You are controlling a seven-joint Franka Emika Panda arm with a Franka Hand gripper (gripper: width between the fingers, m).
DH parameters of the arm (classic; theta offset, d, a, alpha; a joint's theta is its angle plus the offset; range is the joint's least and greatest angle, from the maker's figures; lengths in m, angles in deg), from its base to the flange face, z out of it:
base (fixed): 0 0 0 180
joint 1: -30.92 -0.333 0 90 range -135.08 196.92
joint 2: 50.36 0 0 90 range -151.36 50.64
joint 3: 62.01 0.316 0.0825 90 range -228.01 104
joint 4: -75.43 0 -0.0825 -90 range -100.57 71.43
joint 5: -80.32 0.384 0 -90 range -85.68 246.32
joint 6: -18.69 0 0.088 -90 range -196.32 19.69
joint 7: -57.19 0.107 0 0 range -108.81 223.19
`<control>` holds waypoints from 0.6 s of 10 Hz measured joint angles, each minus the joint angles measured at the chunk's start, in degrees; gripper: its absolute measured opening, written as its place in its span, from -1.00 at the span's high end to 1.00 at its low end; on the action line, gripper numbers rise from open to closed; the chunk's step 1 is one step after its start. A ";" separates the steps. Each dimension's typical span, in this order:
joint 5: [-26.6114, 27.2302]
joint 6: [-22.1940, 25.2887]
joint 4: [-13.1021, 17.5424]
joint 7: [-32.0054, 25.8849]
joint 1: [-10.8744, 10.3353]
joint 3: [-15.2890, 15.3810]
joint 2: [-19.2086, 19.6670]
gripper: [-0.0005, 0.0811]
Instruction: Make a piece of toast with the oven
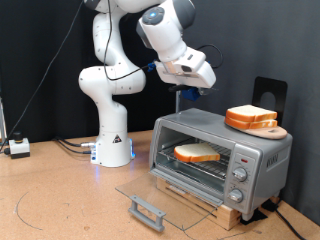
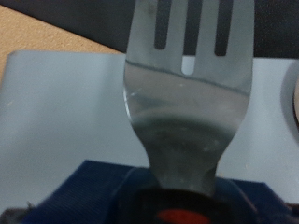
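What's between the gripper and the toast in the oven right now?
The oven's top is between them. The oven door lies open and flat, and the piece of toast sits on the rack inside. The gripper hangs above the oven's top, holding a spatula in its jaws.

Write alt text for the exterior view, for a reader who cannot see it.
A slice of toast lies on the rack inside a silver toaster oven whose glass door hangs open. A white robot arm's gripper hovers above the oven, holding a tool. More slices sit on a board on the oven's top.
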 joint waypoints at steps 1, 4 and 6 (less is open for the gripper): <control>1.74 -2.21 -0.88 1.26 -0.53 2.64 0.08 -0.14; 4.57 -6.27 -3.49 2.64 -0.81 6.58 0.42 -0.14; 5.53 -7.91 -4.63 2.32 -0.66 6.62 0.63 -0.14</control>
